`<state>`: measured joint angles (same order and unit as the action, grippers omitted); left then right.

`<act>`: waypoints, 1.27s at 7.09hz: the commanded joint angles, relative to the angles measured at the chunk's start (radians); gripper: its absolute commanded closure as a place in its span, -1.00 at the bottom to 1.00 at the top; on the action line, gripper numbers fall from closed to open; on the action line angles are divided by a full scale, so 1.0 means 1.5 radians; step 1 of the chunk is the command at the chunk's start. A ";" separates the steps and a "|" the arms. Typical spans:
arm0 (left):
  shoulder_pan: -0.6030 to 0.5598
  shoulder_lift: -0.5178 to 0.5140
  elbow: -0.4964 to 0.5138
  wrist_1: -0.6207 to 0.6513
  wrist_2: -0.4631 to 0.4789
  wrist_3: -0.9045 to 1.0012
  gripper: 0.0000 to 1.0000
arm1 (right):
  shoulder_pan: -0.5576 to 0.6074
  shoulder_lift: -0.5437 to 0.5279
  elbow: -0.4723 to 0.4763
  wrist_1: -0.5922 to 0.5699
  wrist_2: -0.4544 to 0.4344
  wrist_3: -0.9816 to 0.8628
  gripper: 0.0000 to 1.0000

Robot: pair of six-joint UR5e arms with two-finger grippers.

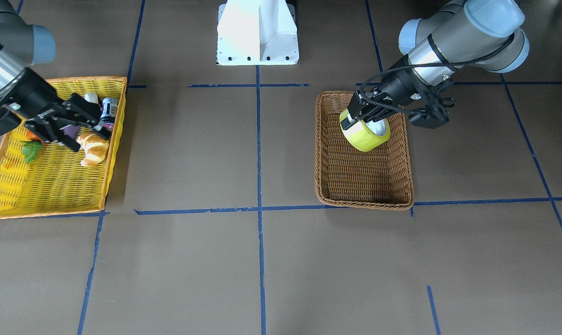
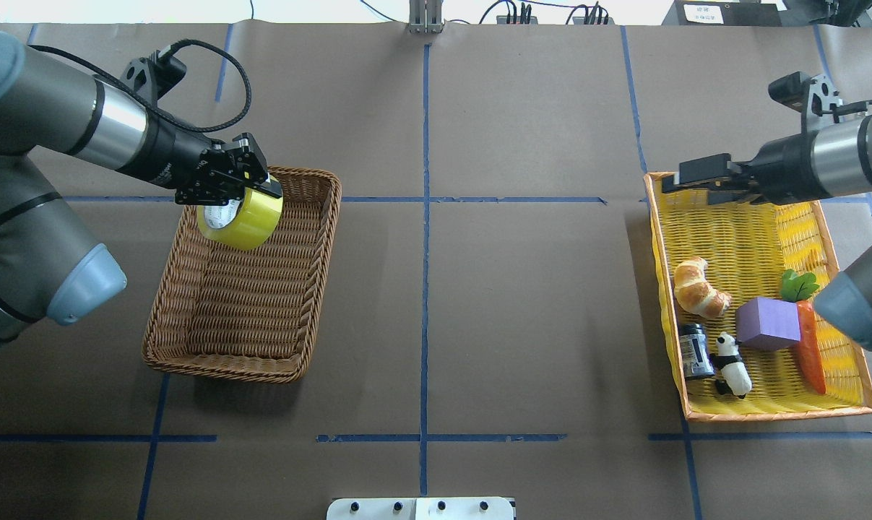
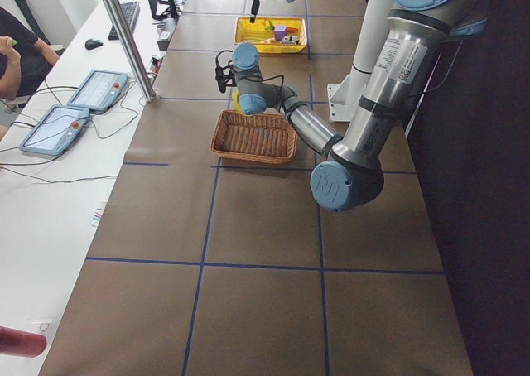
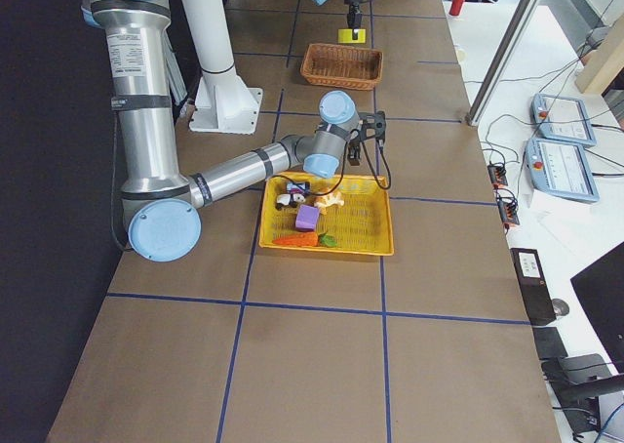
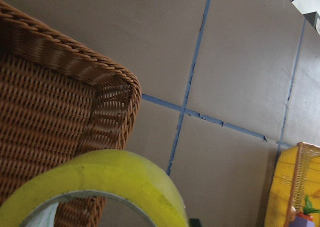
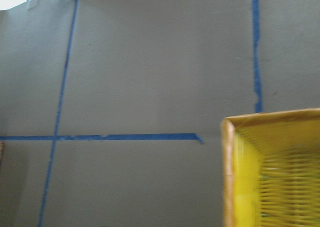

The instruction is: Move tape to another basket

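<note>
The yellow-green tape roll (image 2: 242, 218) hangs tilted in my left gripper (image 2: 239, 189), which is shut on its upper edge. It hangs just above the far end of the brown wicker basket (image 2: 219, 365), apart from the weave. The front view shows the same: tape (image 1: 365, 136), left gripper (image 1: 365, 120), basket (image 1: 364, 204). The left wrist view shows the tape (image 5: 115, 187) over the basket's corner (image 5: 75, 57). My right gripper (image 2: 670, 184) is open and empty over the far end of the yellow tray (image 2: 768, 413); it also shows in the front view (image 1: 87, 135).
The yellow tray (image 1: 43, 215) holds a croissant (image 2: 699, 289), a purple block (image 2: 768, 323), a carrot (image 2: 809, 347), a dark can (image 2: 693, 350) and a panda figure (image 2: 730, 365). The white robot base (image 1: 257, 32) stands between the two containers. Blue tape lines cross the brown table.
</note>
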<state>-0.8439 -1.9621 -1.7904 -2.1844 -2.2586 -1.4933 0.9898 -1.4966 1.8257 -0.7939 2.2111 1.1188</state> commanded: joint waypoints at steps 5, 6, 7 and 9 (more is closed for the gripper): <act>0.161 -0.003 -0.008 0.258 0.272 0.198 0.91 | 0.187 -0.032 -0.001 -0.380 0.109 -0.475 -0.99; 0.169 0.000 -0.006 0.272 0.282 0.221 0.91 | 0.206 -0.054 -0.003 -0.380 0.111 -0.523 -0.99; 0.171 -0.001 -0.007 0.295 0.284 0.252 0.79 | 0.230 -0.059 -0.005 -0.413 0.112 -0.575 -0.99; 0.171 -0.002 -0.011 0.296 0.307 0.266 -0.99 | 0.242 -0.057 -0.007 -0.454 0.113 -0.624 -0.99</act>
<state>-0.5886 -1.9634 -1.8031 -1.7462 -1.8179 -1.1076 1.3405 -1.5797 1.8175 -1.4463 2.3778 0.2204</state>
